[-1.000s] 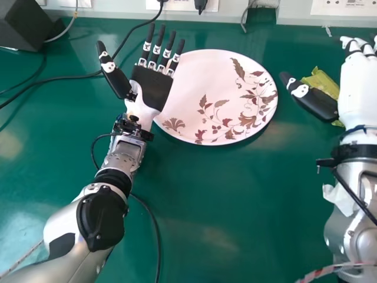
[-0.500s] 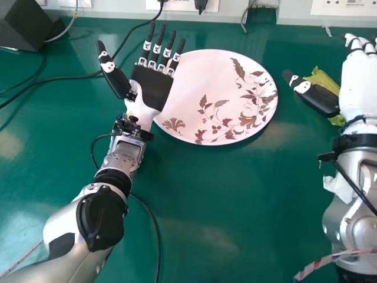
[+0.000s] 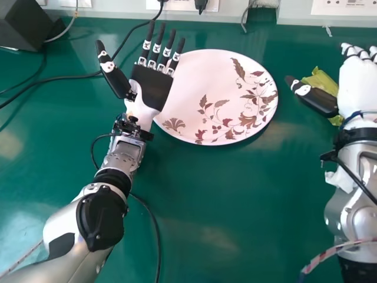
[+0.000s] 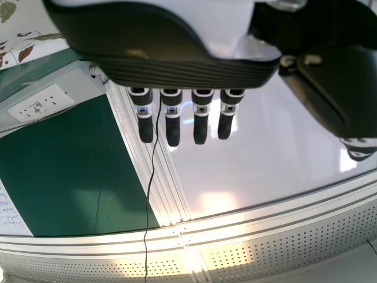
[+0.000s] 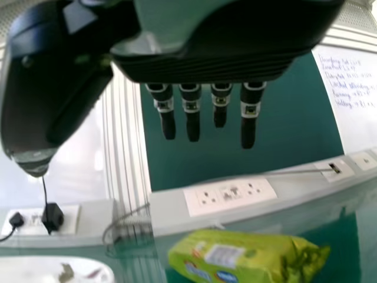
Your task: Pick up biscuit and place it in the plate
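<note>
A glossy green table (image 3: pixel 235 194) fills most of the head view, with a pale wall strip (image 3: pixel 288 15) running along its far edge and a dark box (image 3: pixel 23 26) at the far left. A black cable (image 3: pixel 73 77) curves over the tabletop near the box. A round white plate (image 3: pixel 200 73) with brown and red leaves lies towards the far side of the table, about midway across. The left hand (image 3: pixel 151 88) lies across the plate's left rim in this view, palm up, its fingers straight and slightly fanned, its thumb spread wide; it holds nothing. Whether it touches the plate, I cannot tell. At the right edge is the right hand (image 3: pixel 356 88), fingers extended and thumb held out towards the plate. The biscuit packet (image 3: pixel 323 81), yellow-green, is right of the plate and well apart from it, partly hidden behind that thumb.

In the left wrist view, the left hand (image 4: pixel 171 71) has straight, separated fingers with nothing in them. Beyond are a shiny white board (image 4: pixel 265 153), a green panel (image 4: pixel 65 171) and part of the plate's leafy surface.

In the right wrist view, the right hand (image 5: pixel 206 65) is open too, its fingers nearly straight, thumb well apart, gripping nothing. The packet lies near a white socket plate (image 5: pixel 230 196), apart from the fingers, with part of the plate also visible.
</note>
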You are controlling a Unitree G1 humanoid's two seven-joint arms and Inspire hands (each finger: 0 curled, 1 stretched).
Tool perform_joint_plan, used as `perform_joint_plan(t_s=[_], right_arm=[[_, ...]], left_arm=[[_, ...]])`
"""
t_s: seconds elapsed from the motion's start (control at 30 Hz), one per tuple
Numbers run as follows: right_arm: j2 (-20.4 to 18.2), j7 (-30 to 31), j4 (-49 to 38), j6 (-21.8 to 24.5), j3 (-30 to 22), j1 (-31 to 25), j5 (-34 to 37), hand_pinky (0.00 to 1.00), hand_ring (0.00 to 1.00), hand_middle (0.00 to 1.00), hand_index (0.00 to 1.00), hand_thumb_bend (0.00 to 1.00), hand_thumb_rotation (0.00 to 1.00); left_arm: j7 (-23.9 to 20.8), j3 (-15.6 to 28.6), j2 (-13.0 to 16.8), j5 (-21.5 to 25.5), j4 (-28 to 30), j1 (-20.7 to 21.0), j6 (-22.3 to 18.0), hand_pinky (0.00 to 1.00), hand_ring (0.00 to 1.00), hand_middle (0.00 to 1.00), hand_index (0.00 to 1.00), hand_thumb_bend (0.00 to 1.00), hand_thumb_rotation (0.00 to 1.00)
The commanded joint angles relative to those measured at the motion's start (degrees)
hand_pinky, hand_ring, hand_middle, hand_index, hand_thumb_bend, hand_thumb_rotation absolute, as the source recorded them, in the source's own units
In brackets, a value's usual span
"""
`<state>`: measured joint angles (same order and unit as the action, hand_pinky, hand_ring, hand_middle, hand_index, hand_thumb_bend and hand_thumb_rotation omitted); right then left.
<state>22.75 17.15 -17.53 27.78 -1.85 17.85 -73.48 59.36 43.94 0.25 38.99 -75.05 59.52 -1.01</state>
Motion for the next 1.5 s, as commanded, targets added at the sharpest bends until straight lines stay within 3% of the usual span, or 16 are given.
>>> perform_joint_plan(t_s=[0.0, 0.63, 1.07, 1.47], right_arm=[[1.1, 0.7, 1.0, 0.4, 0.3, 0.9, 0.7, 0.81, 0.89, 0.94, 0.94, 0.99, 0.61], [4.9, 0.3, 8.6, 0.7, 1.2, 3.1, 6.3, 0.82, 0.90, 0.95, 0.95, 0.98, 0.57], [6.6, 1.9, 12.1, 4.1, 3.3, 5.7, 6.8, 0.82, 0.89, 0.95, 0.95, 0.98, 0.57], [7.8, 1.4, 16.4, 6.8, 5.8, 8.1, 6.9, 0.81, 0.88, 0.93, 0.94, 0.98, 0.63]], left_arm=[[0.2, 0.0, 0.0, 0.0, -0.5, -1.2, 0.0, 0.92, 0.93, 0.96, 0.96, 1.00, 0.42], [0.6, -0.2, 0.0, -0.3, -0.5, -1.2, -0.6, 0.95, 0.92, 0.96, 0.96, 1.00, 0.40], [0.5, -0.1, 0.0, -0.1, -0.6, -1.2, 0.0, 0.99, 0.94, 0.96, 0.95, 1.00, 0.39], [0.3, 0.3, 0.2, 0.4, -0.6, -1.2, 0.6, 0.92, 0.87, 0.90, 0.93, 1.00, 0.36]])
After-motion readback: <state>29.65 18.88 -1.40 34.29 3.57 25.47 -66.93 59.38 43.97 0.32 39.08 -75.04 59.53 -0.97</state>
